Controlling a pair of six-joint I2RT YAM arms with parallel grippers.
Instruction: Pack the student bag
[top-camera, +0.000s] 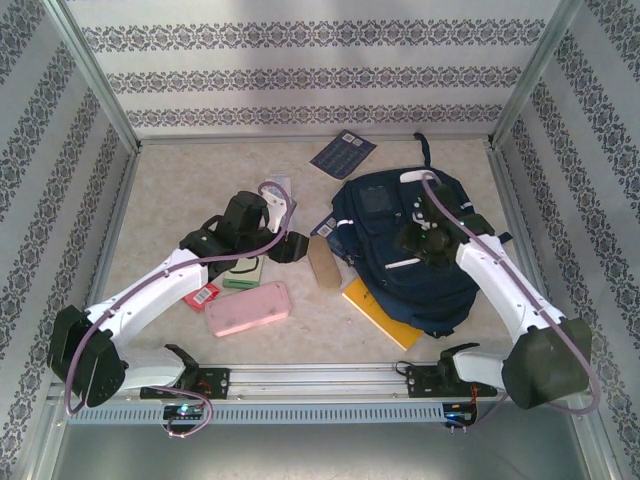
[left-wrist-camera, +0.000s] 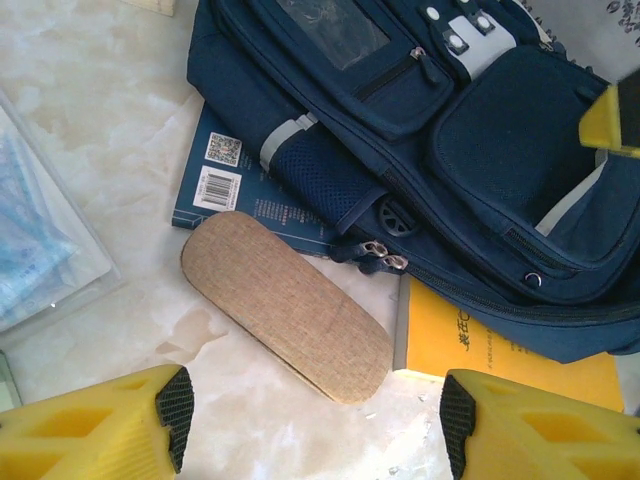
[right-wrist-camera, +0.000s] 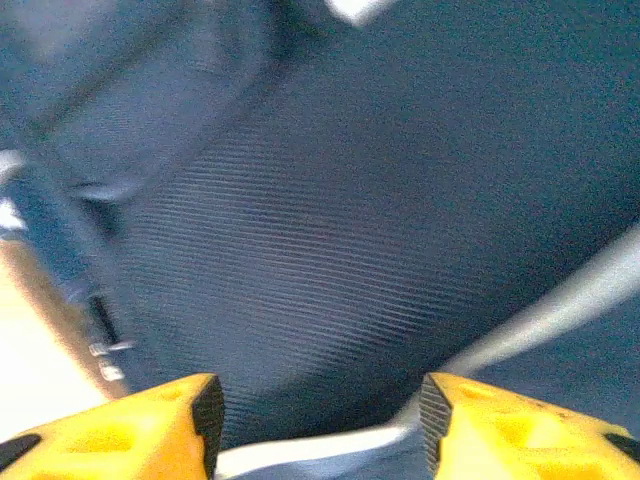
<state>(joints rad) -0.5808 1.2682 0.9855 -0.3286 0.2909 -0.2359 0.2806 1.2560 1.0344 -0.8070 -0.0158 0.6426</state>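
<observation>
Evidently soft, floppy student bag; best pinched at zipper pulls.
Left gripper spread, empty, at its 9 o'clock; right gripper spread over the fabric; likely sags.

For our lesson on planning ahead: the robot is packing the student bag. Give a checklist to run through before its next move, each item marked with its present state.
1. Left tool open and empty: ok.
2. Tan fabric case uncovered below the left tool: ok.
3. Right tool open, close over the student bag: ok.
4. Student bag's main compartment open for packing: cannot tell.
5. Yellow notebook and blue book free to lift: not ok, both lie partly under the bag.
</observation>
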